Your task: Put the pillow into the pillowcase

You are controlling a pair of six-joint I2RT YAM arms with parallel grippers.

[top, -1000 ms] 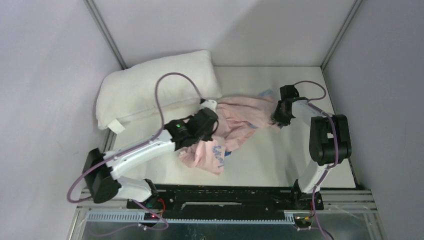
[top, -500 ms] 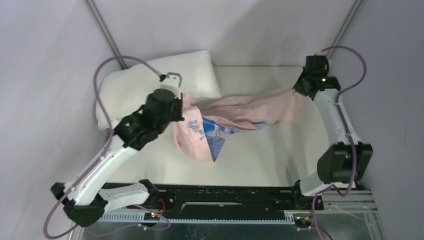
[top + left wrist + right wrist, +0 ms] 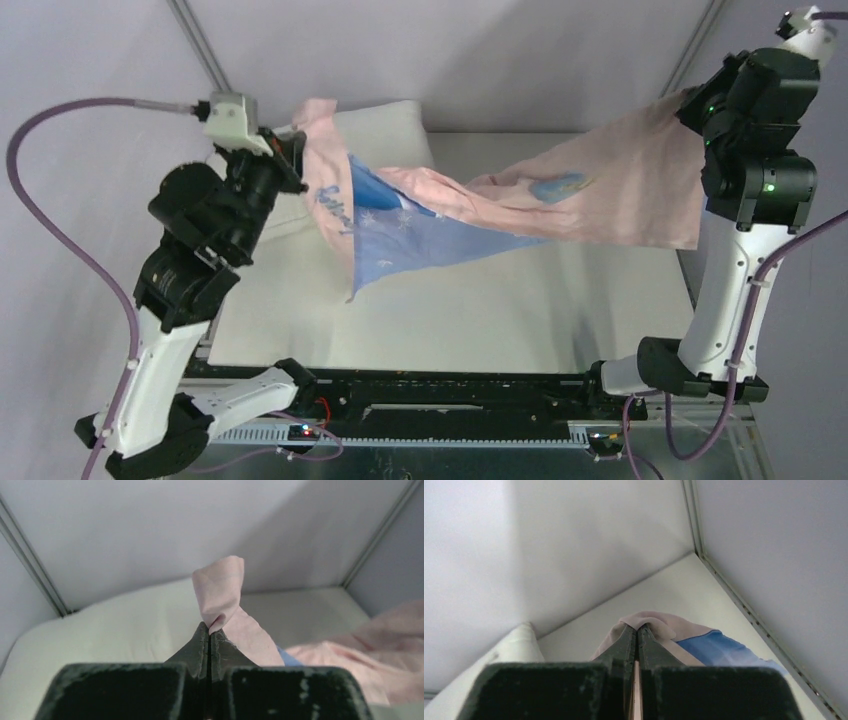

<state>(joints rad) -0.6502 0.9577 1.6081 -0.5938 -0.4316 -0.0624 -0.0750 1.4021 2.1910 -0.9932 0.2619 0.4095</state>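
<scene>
Within the last second both arms have swung up and apart, lifting the pillowcase (image 3: 600, 200) off the table (image 3: 480, 300); it now hangs stretched in the air between them. The left gripper (image 3: 209, 630) is pinched shut on one pink corner, the right gripper (image 3: 637, 629) on the opposite edge. The pillow (image 3: 390, 130) lies at the back left, outside the case, so I judge insertion has not begun.

Thin pale pink fabric pillowcase (image 3: 600, 190): blue cursive lettering near left end, blue cartoon patch toward right, blue-lavender panel with small white snowflakes hanging at middle. Plump white rectangular pillow (image 3: 385, 125): plain, no print. Flat off-white worktop (image 3: 480, 300). Thick purple cable (image 3: 140, 103).
</scene>
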